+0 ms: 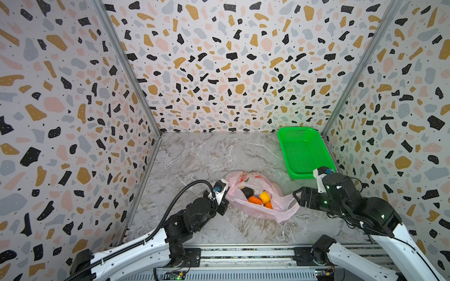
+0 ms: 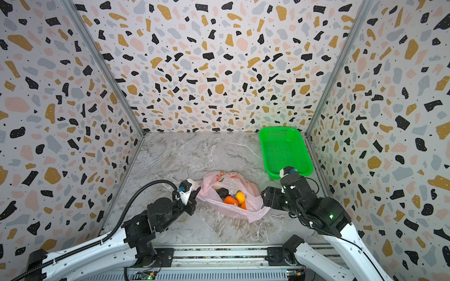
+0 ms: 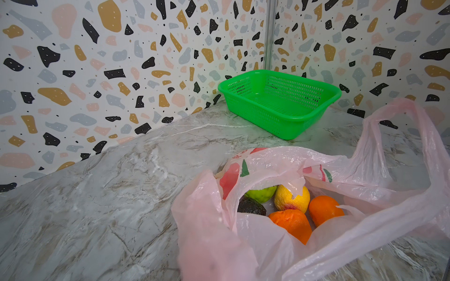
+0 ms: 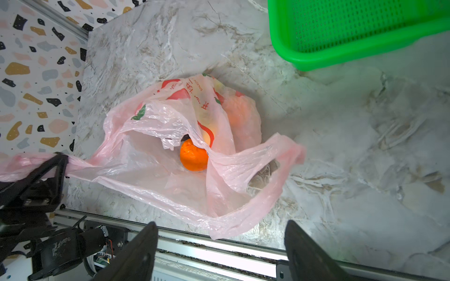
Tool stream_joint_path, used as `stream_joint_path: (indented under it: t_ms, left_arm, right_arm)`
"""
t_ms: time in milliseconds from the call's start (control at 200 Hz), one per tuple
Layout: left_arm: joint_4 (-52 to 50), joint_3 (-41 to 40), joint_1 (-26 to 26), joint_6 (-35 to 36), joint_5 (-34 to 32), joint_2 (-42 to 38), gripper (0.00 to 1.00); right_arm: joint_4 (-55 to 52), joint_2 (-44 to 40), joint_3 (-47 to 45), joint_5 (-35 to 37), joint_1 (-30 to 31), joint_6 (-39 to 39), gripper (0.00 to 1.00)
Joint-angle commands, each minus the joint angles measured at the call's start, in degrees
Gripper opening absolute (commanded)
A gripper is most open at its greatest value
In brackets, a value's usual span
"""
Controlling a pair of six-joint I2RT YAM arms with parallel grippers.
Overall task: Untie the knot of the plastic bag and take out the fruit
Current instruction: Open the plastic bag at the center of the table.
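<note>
Right wrist view: right pincer [image 4: 221, 225] wide, empty, beside bag [image 4: 151, 180] on tabletop [image 4: 365, 121]; left pincer [image 4: 59, 161] clamped on handle [image 4: 81, 163]. Fruit [image 4: 194, 155] inside. I fear snagging thin plastic, dragging bag, spilling fruit.

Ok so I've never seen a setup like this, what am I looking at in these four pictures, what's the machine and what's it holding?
This is a two-armed robot at a marble table. Two pictures look down from overhead; the other two come from a camera on each arm's wrist. On the table lie a pink plastic bag, its mouth open with fruit inside, and a green basket. The left pincer is shut on the plastic bag's handle; the right pincer is open, holding nothing.
</note>
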Motion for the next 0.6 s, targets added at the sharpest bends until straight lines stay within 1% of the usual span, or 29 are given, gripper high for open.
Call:
stream_joint_path:
  t_ms: [0, 40, 100, 215, 245, 295, 345, 461, 596]
  left_arm:
    - [2.85, 2.48, 0.19, 0.87, -0.45, -0.04, 0.0]
    - [2.83, 2.69, 0.24, 0.82, -0.43, -0.13, 0.0]
    - [2.64, 2.95, 0.27, 0.52, -0.46, -0.14, 0.0]
    - [1.17, 3.88, 0.21, -0.3, -0.49, -0.39, 0.0]
    - [0.73, 3.96, 0.19, -0.59, -0.53, -0.6, 0.0]
    - [0.08, 4.02, 0.18, -0.89, -0.5, -1.02, 0.0]
    - [-0.6, 4.1, 0.14, -1.18, -0.29, -1.45, 0.0]
    - [-3.29, 4.54, 0.12, -1.56, -0.36, -2.07, 0.0]
    - [-5.48, 4.89, 0.01, -2.87, 0.54, -3.44, 0.0]
  right_arm:
    - [4.33, 4.36, 1.07, -5.0, -0.01, -8.7, 0.82]
    - [8.14, 5.39, -0.16, -7.41, 0.53, -10.63, 0.82]
    - [14.28, 6.58, -2.79, -8.96, 2.2, -11.11, 0.82]
    - [25.61, 10.02, -7.55, -10.92, 8.66, -11.86, 0.79]
    - [29.99, 11.2, -9.1, -10.17, 11.3, -11.82, 0.77]
    - [34.49, 13.0, -10.59, -8.69, 14.04, -11.9, 0.76]
    - [40.13, 15.11, -12.48, -8.7, 16.37, -11.99, 0.75]
    - [44.17, 21.41, -14.94, -8.24, 18.91, -11.12, 0.7]
    - [47.55, 24.03, -18.89, -8.3, 20.51, -8.77, 0.66]
